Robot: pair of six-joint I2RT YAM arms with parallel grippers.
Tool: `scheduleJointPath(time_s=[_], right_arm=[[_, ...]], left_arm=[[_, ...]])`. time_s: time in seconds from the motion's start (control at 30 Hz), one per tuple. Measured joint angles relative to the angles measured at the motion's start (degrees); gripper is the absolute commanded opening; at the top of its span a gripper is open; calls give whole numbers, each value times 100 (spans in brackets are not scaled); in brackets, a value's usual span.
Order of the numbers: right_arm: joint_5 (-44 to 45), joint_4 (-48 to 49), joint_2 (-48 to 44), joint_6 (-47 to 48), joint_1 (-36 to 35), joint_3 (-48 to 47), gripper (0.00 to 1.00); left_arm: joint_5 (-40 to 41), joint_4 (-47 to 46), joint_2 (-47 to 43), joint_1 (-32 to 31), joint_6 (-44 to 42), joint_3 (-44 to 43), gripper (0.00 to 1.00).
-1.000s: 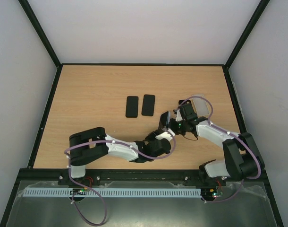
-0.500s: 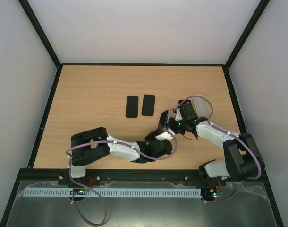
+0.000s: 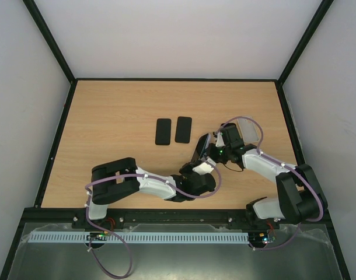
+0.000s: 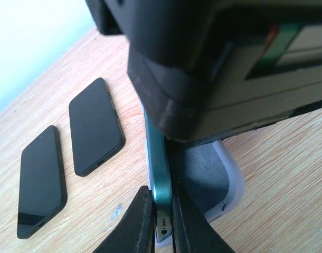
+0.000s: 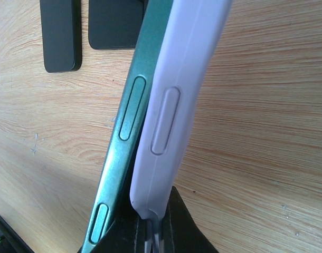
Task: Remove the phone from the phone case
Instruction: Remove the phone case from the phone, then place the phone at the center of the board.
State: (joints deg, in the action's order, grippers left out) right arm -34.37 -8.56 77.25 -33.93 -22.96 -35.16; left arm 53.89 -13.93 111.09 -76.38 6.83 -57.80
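The phone (image 4: 162,168), dark with a green metal edge, stands on its long side above the table. It is partly pulled out of the pale lavender phone case (image 4: 232,179). My left gripper (image 4: 160,221) is shut on the phone's bottom end, one finger on each face. In the right wrist view the phone's edge (image 5: 124,137) gapes away from the case (image 5: 177,95). My right gripper (image 5: 153,232) is shut on the case's thin rim. From the top view both grippers, left (image 3: 199,160) and right (image 3: 215,153), meet at the phone (image 3: 200,146) mid-table.
Two plain black phones (image 3: 163,131) (image 3: 183,129) lie flat side by side just left of the grippers, also in the left wrist view (image 4: 95,126) (image 4: 41,182). A dark object (image 3: 226,125) lies partly under the right arm. Black frame rails edge the table.
The left arm has shifted a little, and the phone's near end has swung slightly further left. The right gripper has hardly moved.
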Motion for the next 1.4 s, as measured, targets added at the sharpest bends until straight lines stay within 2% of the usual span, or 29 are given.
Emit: scheduleJointPath(time_s=[0.17,0.43,0.63,0.87,0.93,1.1,1.23,1.4], right_arm=[[-11,-11,-31,-20,-13,0,2],[66,-37,-378,9,-162,-33,2],[1191,-498,-402,275,-7,-24,2],[1558,-570,-800,420,-9,13,2],[1602,-570,-905,516,-9,9,2],[1657,-258,-931,1091,-9,13,2],[1768,-37,-839,1480,11,2,2],[1471,-28,-621,1775,28,-74,2]], left_arm=[[-83,22,-144,7,138,87,2],[-358,155,-931,81,516,468,3],[61,437,-1888,186,861,660,2],[203,662,-2507,258,1014,872,3],[289,883,-2553,317,949,922,3],[472,1165,-2675,966,540,1167,3],[699,831,-2850,1440,-205,1770,2],[588,223,-2743,2046,-938,2218,2]])
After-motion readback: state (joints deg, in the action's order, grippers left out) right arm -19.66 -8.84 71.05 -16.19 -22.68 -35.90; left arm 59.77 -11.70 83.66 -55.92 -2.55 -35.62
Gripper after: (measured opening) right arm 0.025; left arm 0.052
